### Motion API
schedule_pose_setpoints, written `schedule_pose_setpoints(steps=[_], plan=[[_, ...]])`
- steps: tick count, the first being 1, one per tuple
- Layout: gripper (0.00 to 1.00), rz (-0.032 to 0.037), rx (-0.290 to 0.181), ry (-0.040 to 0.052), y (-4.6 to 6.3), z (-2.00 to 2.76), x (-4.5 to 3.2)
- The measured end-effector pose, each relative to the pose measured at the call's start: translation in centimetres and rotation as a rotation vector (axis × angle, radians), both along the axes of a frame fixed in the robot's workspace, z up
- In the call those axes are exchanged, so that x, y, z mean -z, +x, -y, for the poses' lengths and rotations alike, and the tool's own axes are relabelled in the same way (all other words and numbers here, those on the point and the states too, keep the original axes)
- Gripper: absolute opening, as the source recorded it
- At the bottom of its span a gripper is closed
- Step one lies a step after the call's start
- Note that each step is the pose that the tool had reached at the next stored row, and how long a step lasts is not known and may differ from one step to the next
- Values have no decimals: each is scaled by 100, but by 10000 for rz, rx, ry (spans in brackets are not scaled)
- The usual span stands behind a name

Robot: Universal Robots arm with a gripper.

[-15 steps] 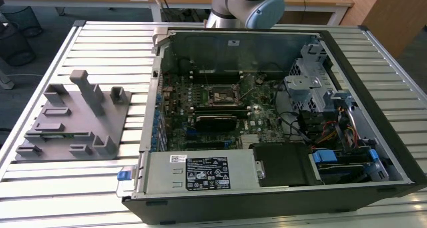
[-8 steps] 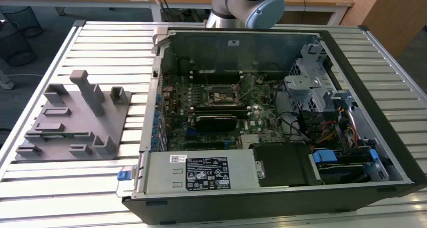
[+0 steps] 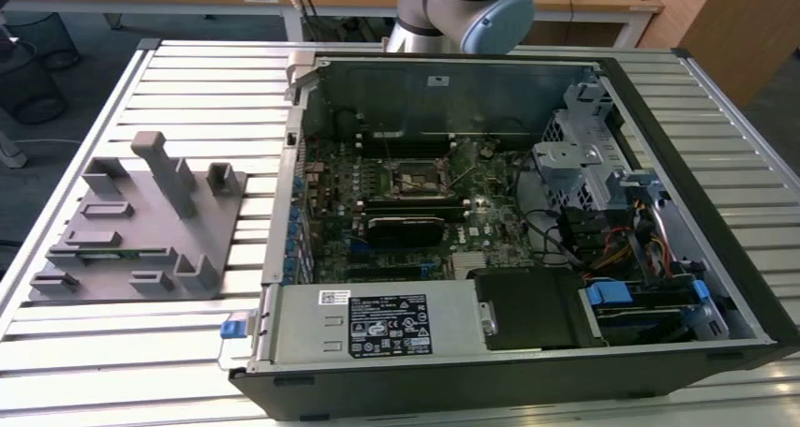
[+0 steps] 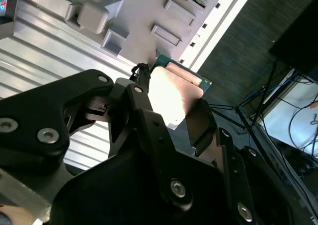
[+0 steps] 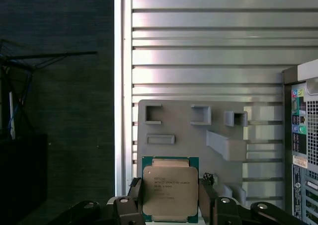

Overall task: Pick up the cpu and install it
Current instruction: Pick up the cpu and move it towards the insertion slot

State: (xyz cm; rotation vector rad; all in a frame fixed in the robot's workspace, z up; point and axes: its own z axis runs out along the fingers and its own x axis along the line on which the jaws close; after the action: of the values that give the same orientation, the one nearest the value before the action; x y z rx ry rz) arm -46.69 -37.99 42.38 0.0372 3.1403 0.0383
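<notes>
Claw [image 5: 171,200] clamped on cpu [image 5: 170,183], grey fixture [image 5: 189,140] behind, exterior view shows computer case [image 3: 451,95]

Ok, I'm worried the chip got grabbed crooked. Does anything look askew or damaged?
Nothing stands out. In the first wrist view the cpu sits square in the gripper, edges parallel to the grey fixture behind it, no visible damage.
</notes>
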Motion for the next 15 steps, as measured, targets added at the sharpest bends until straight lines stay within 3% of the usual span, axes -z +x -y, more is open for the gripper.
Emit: schedule_pose_setpoints(steps=[15], plan=[[54, -1, 0, 0, 194, 0, 0]])
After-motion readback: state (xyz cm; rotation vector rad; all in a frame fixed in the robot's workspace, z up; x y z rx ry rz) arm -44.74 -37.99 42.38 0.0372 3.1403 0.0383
